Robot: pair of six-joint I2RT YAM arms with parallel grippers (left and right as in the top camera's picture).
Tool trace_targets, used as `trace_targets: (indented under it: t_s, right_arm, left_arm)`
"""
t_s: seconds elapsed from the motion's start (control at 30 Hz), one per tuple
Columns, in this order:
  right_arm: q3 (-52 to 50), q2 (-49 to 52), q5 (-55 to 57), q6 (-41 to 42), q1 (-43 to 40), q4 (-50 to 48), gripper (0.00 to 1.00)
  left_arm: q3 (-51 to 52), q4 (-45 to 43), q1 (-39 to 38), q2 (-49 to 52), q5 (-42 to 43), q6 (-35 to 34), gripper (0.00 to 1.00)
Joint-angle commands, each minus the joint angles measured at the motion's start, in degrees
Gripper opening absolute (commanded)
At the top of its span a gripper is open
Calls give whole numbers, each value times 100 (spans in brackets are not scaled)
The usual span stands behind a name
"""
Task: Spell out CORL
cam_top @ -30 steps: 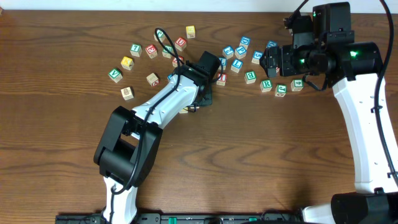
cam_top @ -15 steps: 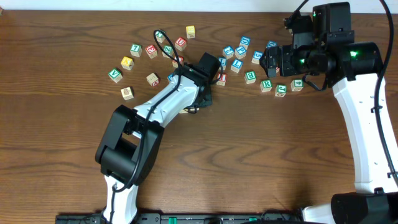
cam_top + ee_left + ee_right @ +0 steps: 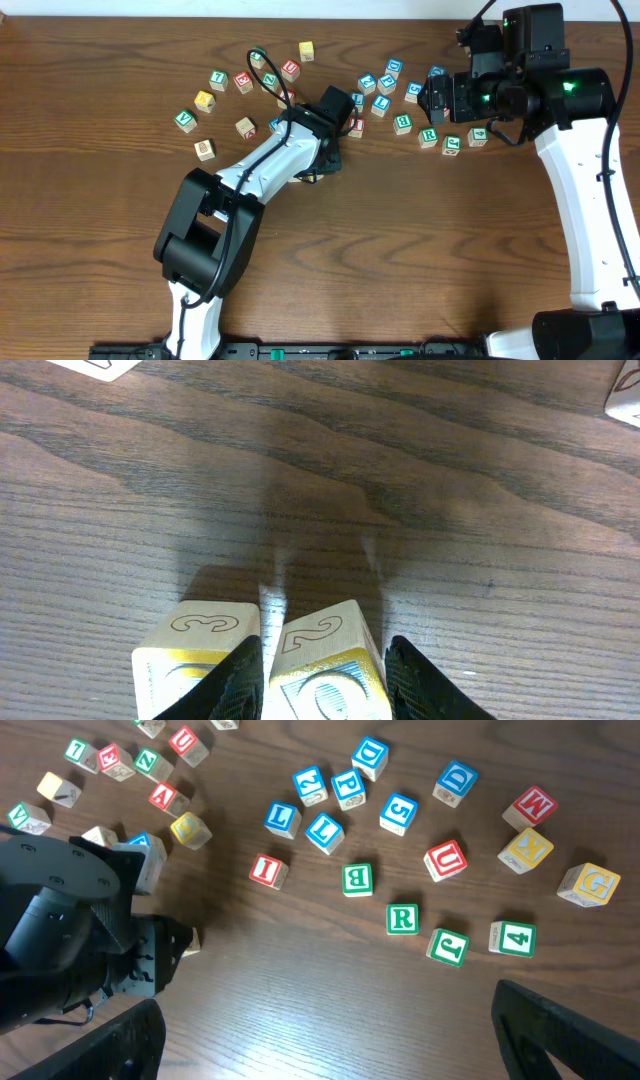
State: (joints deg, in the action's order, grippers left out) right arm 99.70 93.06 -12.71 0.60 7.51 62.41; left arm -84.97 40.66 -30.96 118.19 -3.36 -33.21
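In the left wrist view my left gripper (image 3: 325,690) is partly open around a yellow-topped cube (image 3: 325,660) with a "2" on its side, resting on the table. A second yellow-topped cube (image 3: 200,655) with a "3" on its side stands right beside it, just outside the left finger. Overhead, the left gripper (image 3: 322,165) hides both cubes. The green "R" cube (image 3: 402,919) (image 3: 429,136) and a blue "L" cube (image 3: 282,817) lie among the scattered cubes. My right gripper (image 3: 330,1040) (image 3: 432,97) is open and empty, high above the table.
Many other letter cubes lie scattered at the back: a left group around a yellow one (image 3: 204,100), and a right group with green B (image 3: 357,878), J (image 3: 447,946), 4 (image 3: 513,937) and red I (image 3: 267,870). Bare wood lies in front of the arms.
My left gripper has opened slightly. The right arm has not moved.
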Motion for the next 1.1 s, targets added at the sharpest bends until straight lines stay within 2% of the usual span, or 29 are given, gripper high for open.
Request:
trace_targets:
  t_s: [0.0, 0.33, 0.47, 1.07]
  right_arm:
    - [133, -9, -55, -44, -28, 20, 99]
    - [133, -9, -55, -44, -28, 20, 99]
    - [133, -9, -55, -44, -28, 20, 99]
    - [133, -9, -55, -44, -28, 20, 99]
  left_arm:
    - [55, 39, -4, 87, -31, -31, 39]
    - [55, 26, -2, 87, -33, 50, 39]
    - [55, -74, -2, 87, -33, 393, 38]
    - [55, -136, 2, 87, -33, 1095, 38]
